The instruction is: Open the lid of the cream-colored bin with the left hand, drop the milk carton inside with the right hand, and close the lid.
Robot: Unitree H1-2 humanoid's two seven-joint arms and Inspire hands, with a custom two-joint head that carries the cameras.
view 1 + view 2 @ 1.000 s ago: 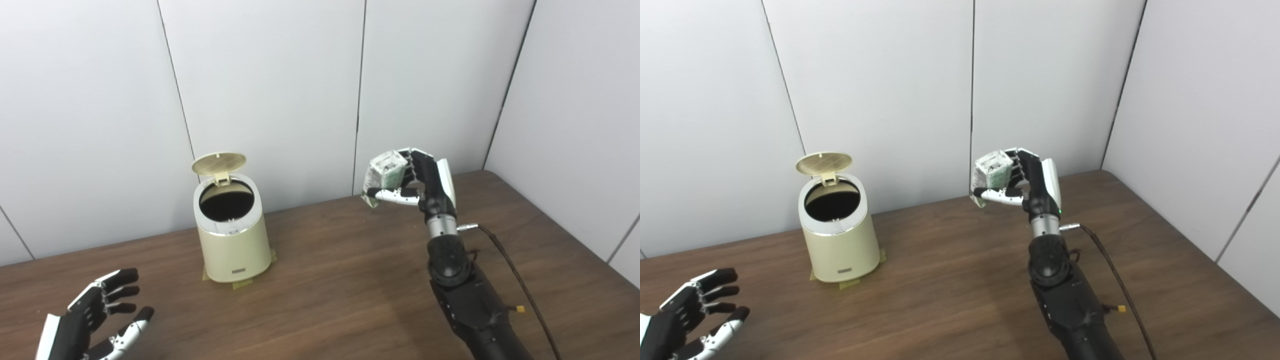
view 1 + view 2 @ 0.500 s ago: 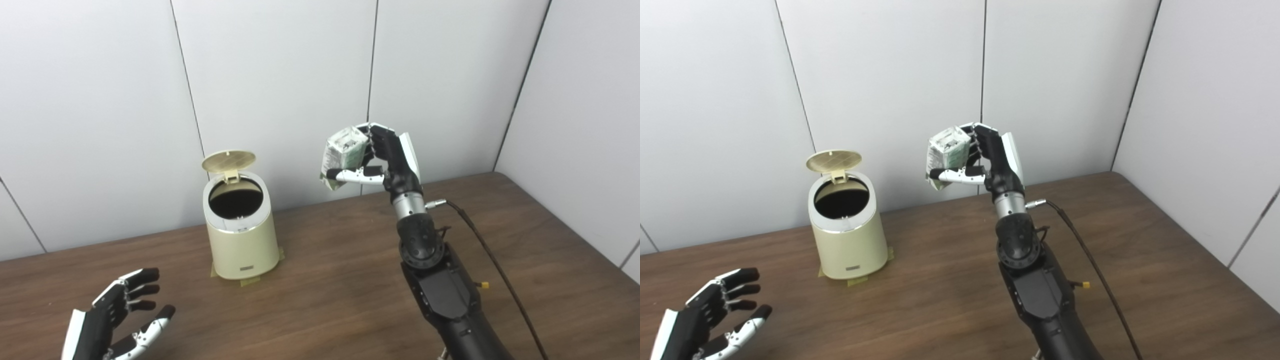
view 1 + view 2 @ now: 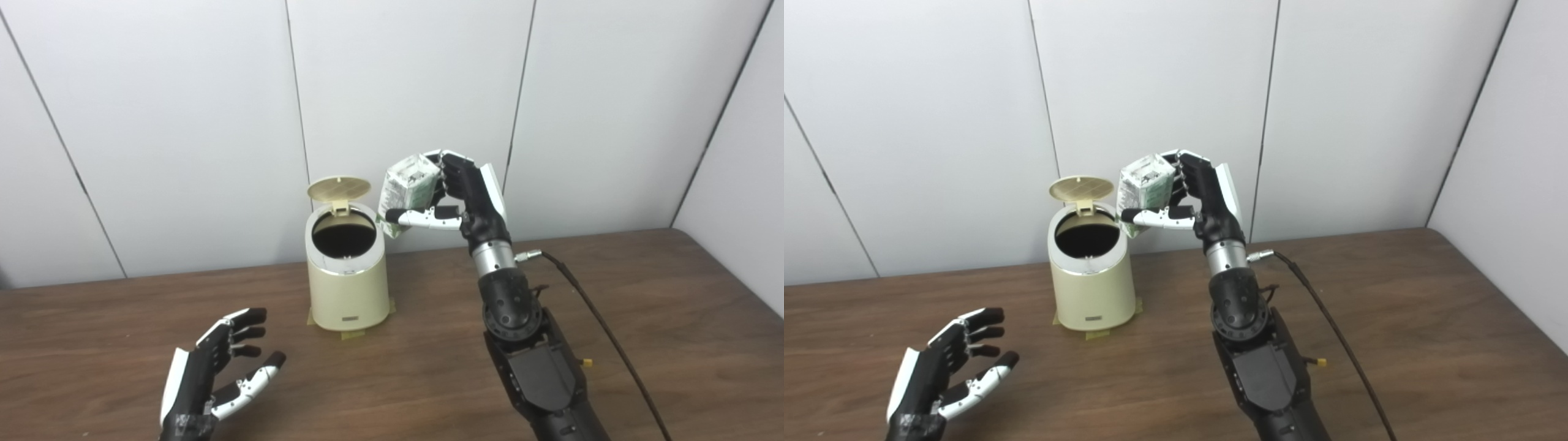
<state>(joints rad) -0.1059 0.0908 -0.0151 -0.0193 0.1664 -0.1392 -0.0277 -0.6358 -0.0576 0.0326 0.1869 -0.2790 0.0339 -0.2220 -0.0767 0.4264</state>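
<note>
A cream-colored bin (image 3: 347,285) stands on the brown table with its round lid (image 3: 339,187) tipped up at the back, so the dark inside shows. My right hand (image 3: 462,199) is shut on a white and green milk carton (image 3: 407,191), held in the air just right of the bin's rim and a little above it. Low over the table at the front left, my left hand (image 3: 211,367) is open with fingers spread, well short of the bin and holding nothing.
Strips of tape (image 3: 352,334) stick out from under the bin's base. A black cable (image 3: 597,318) runs from my right wrist down across the table. White wall panels stand close behind the bin. The table's right edge (image 3: 732,278) angles away.
The camera has swung left, shifting the whole scene right. My right hand has carried the carton leftward, from well right of the bin to beside its rim. The left hand stays open.
</note>
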